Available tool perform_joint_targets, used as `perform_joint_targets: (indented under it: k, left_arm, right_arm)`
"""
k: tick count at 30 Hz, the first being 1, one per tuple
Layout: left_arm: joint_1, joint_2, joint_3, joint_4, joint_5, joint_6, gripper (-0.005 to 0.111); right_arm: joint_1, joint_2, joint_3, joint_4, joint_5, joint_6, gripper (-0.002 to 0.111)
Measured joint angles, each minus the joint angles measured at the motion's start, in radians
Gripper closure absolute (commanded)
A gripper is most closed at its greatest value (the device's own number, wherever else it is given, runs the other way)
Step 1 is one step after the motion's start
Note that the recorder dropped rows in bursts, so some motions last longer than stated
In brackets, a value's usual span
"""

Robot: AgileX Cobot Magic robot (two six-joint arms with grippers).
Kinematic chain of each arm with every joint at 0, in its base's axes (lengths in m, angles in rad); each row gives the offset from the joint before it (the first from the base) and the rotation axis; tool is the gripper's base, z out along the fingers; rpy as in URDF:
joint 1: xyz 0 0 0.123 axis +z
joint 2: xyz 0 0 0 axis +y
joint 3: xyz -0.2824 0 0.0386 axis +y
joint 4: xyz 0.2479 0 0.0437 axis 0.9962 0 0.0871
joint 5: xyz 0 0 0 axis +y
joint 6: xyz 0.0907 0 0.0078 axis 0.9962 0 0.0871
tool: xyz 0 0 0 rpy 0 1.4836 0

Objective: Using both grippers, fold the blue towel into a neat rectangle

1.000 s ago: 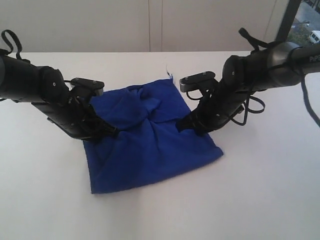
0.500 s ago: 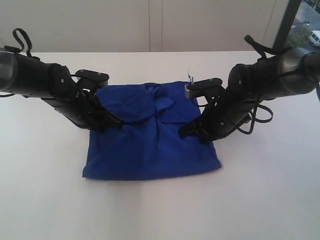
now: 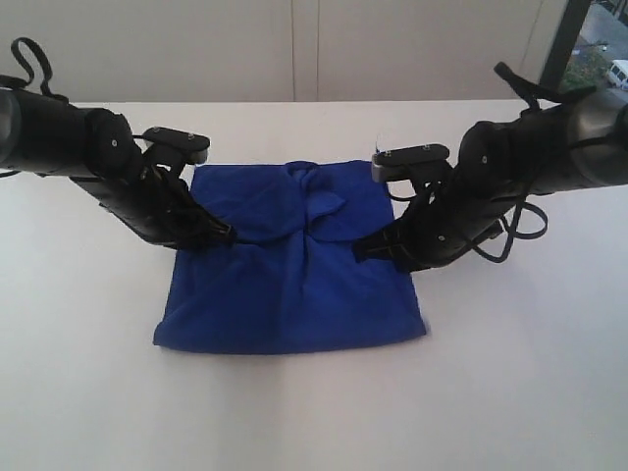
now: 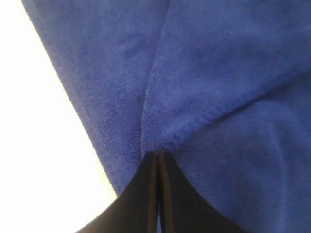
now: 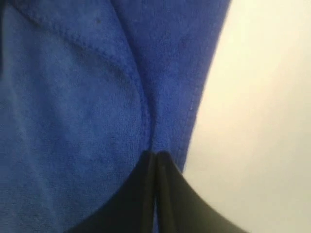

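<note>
The blue towel (image 3: pixel 289 285) lies on the white table, its far half folded forward and puckered in the middle. My left gripper (image 3: pixel 226 236) is shut on the towel's left edge, and in the left wrist view its black jaws pinch a hemmed fold of the blue towel (image 4: pixel 209 87) at the left gripper (image 4: pixel 158 154). My right gripper (image 3: pixel 360 252) is shut on the right edge. The right wrist view shows the right gripper (image 5: pixel 155 154) pressed together on the blue towel (image 5: pixel 73 111) beside the bare table. A thin white tag (image 3: pixel 378 144) sticks up at the far right corner.
The white table (image 3: pixel 314 412) spreads around the towel, with a pale wall behind it. A dark window frame (image 3: pixel 567 39) stands at the far right. Looped black cables (image 3: pixel 520 221) hang from the right arm.
The left gripper has shifted away from the camera. The towel has stretched wider and squarer, and its bunched middle has flattened somewhat.
</note>
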Motion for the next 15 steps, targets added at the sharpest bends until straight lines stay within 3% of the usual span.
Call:
perform_joint_targets:
  k: [10, 15]
  left_arm:
    - [0.002, -0.174, 0.000, 0.017, 0.078, 0.000, 0.107]
    - [0.002, -0.233, 0.000, 0.017, 0.137, -0.006, 0.107]
  right_arm:
    - [-0.003, -0.106, -0.030, 0.006, 0.015, 0.017, 0.108]
    - [-0.062, -0.122, -0.082, 0.146, 0.056, -0.062, 0.108]
